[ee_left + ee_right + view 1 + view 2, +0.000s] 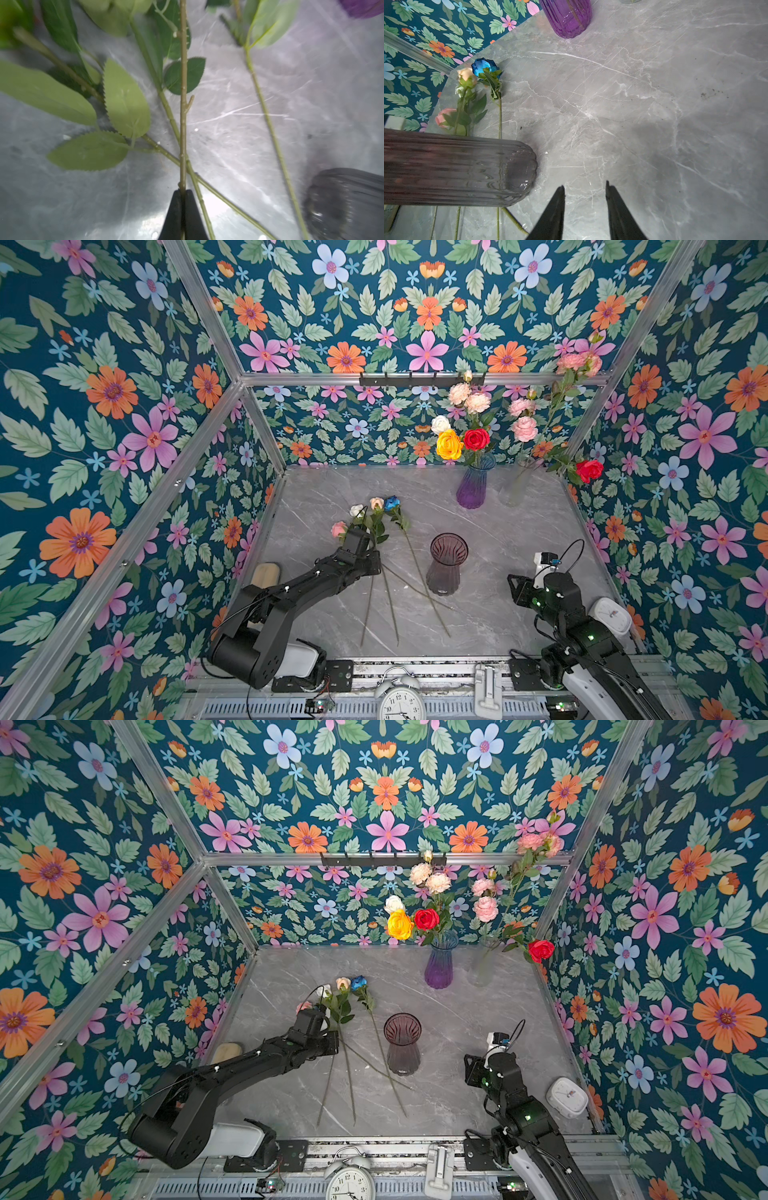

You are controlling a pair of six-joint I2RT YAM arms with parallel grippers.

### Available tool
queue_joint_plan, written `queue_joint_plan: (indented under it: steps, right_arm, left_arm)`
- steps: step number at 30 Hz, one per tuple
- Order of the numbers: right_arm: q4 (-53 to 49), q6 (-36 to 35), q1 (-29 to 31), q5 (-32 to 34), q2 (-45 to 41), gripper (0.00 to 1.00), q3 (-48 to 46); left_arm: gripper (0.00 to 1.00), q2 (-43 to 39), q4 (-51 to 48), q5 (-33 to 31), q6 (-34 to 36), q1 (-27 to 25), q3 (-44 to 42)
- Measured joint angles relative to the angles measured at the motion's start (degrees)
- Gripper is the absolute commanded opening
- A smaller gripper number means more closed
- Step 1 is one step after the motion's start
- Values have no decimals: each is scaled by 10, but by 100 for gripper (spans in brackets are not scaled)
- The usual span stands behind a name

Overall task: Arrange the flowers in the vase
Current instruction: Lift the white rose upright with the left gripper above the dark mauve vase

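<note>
My left pincer [182, 192], closed on one green stem [183, 124] among the leafy pink, peach, white and blue flowers [378, 526] lying left of centre on the worktop [519, 539] beside the smoky vase [446, 568]; my right pincer [584, 187] part-open, empty.

flowers [376, 531]: four lying loose on the bench [519, 531] | pink bloom [339, 529], white bloom [356, 510], peach bloom [377, 503], blue rose [391, 502] | stems fanned, crossing | one stem [182, 124] nipped in left pincer [182, 199] | vase [446, 564]: smoky ribbed glass, upright, empty, just right of stems
</note>
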Motion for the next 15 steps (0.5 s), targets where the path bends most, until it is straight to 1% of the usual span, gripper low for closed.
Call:
queue_joint_plan:
  steps: [6, 9, 12, 15]
  right_arm:
    - [-1, 0, 0, 0, -4, 36, 0]
    - [-1, 0, 0, 0, -7, 36, -1]
    - [-1, 0, 0, 0, -10, 36, -1]
    - [-1, 0, 0, 0, -11, 36, -2]
  left_arm:
    - [0, -108, -37, 4, -2, 0, 38]
    - [0, -179, -39, 21, -2, 0, 50]
    - [0, -239, -32, 45, -2, 0, 67]
    - [0, -283, 6, 85, -14, 0, 80]
